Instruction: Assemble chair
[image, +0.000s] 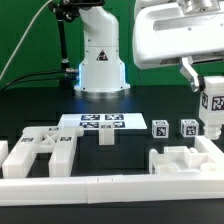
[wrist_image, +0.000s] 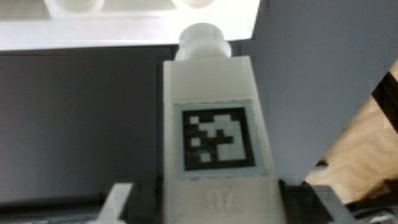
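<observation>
My gripper (image: 207, 88) is shut on a white square chair leg (image: 213, 104) and holds it above the table at the exterior view's right. In the wrist view the leg (wrist_image: 217, 110) fills the middle, with its tag facing the camera and a round peg at its far end. The dark fingers (wrist_image: 125, 203) press on both of its sides, and the gripper (wrist_image: 210, 205) is shut round it. Other white chair parts lie on the table: a blocky frame part (image: 40, 150) at the left, a slab part (image: 185, 158) at the front right, and two small tagged pieces (image: 160, 128) (image: 188, 126).
The marker board (image: 100, 122) lies flat in the middle, with a small white block (image: 105, 134) at its near edge. A low white rim wall (image: 100, 185) runs along the front. The arm's base (image: 100, 60) stands at the back.
</observation>
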